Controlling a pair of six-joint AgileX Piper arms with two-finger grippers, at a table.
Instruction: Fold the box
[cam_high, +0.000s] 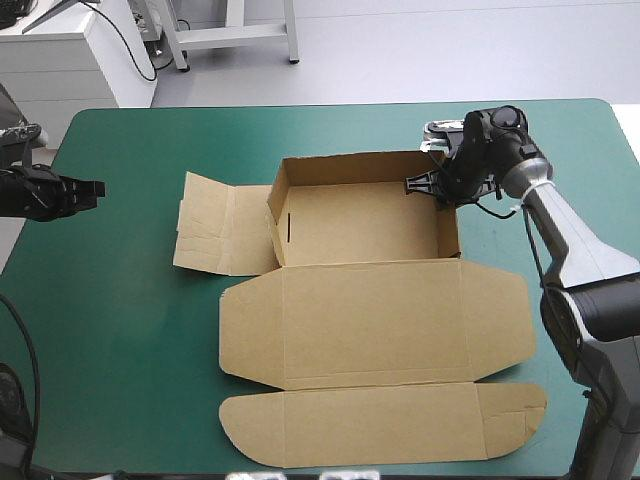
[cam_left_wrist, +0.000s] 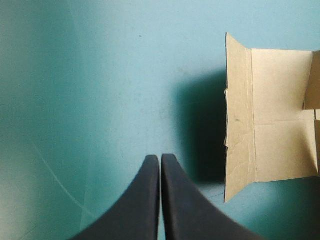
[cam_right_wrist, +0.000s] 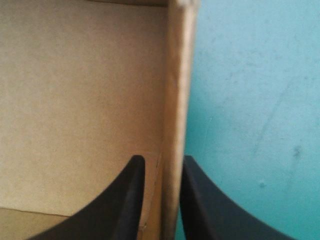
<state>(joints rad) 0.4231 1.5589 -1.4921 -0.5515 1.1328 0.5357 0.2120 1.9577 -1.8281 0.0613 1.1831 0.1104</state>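
Box (cam_high: 380, 320) lies open in the middle of the teal-green table (cam_high: 120, 340), its lid flat. The right claw (cam_high: 440, 190) loosely straddles its right wall at the far corner. The left claw (cam_high: 95, 188), clenched on nothing, hangs at the table's left edge, well apart from it.

teal-green table cover (cam_high: 120, 330), smooth and flat

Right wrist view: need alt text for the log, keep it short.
The right end effector straddles an upright wall of the brown box, partly open: one black finger inside over the box floor, the other outside over the teal-green cover. The wall runs straight ahead from the end effector.
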